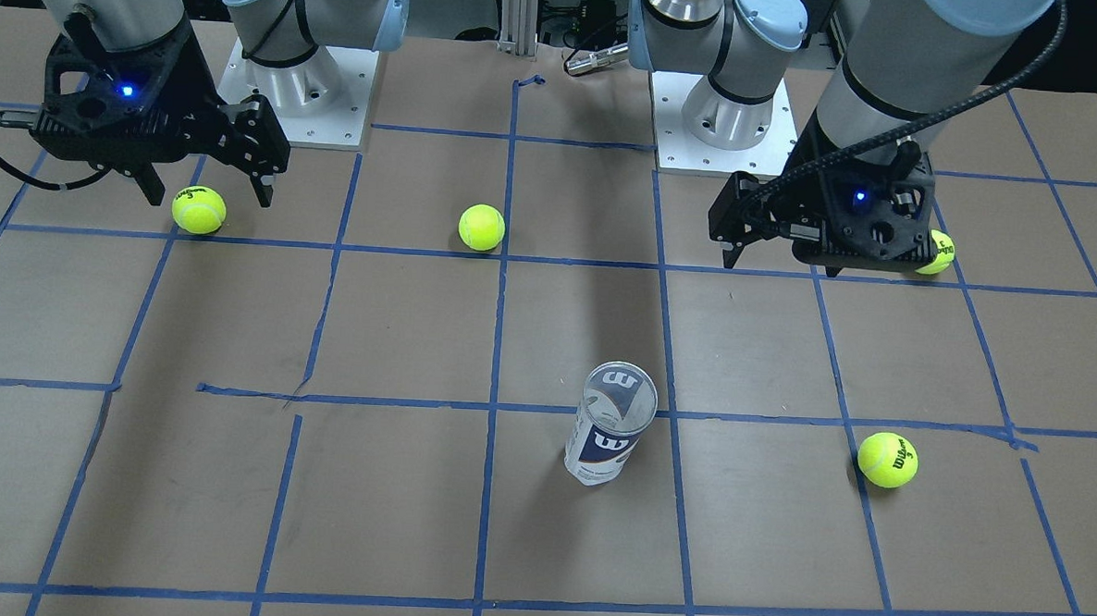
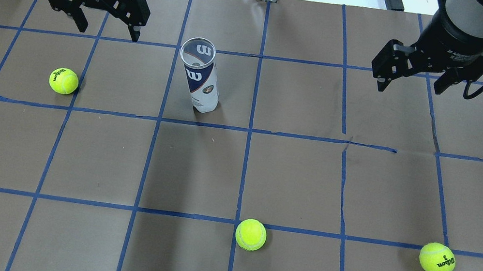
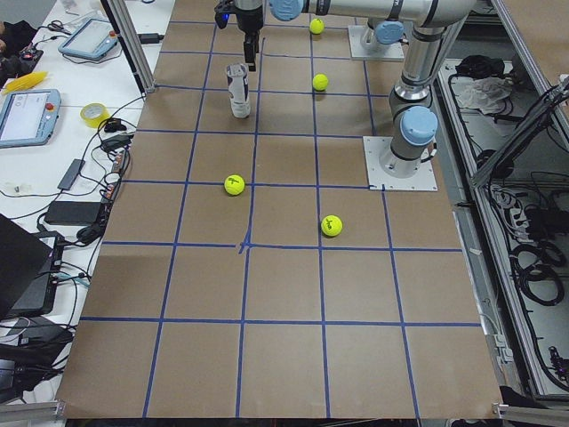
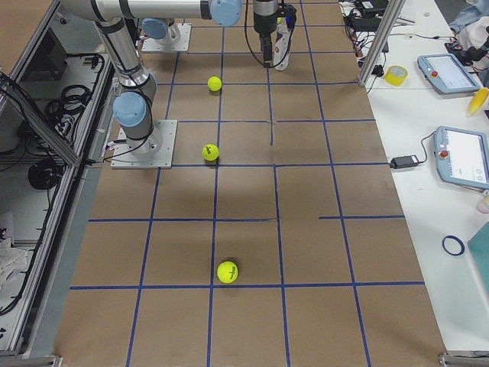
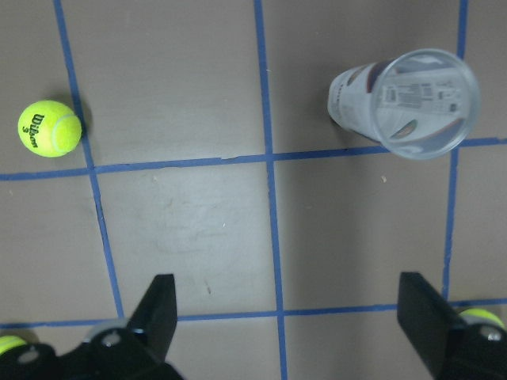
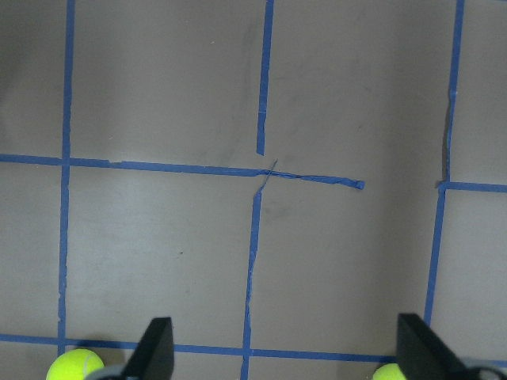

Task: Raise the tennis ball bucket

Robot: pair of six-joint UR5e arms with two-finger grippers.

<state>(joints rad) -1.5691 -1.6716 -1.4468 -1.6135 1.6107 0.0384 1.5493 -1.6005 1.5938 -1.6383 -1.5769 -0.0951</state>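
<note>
Your tennis ball bucket (image 2: 199, 80) stands upright on the worktop (image 2: 293, 178) near the left claw (image 2: 107, 32), which is spread wide and empty. The right claw (image 2: 410, 87), also spread, is well apart from it. Only the left wrist view shows you the barcode (image 5: 416, 95) through the bucket's clear top.

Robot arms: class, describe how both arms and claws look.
The left arm and right arm: silver-grey tubes, pale blue joint caps, white base plates. The left claw and right claw: black, two-fingered, each with a small blue light on its mount. A black ribbed cable runs down the left arm.
</note>
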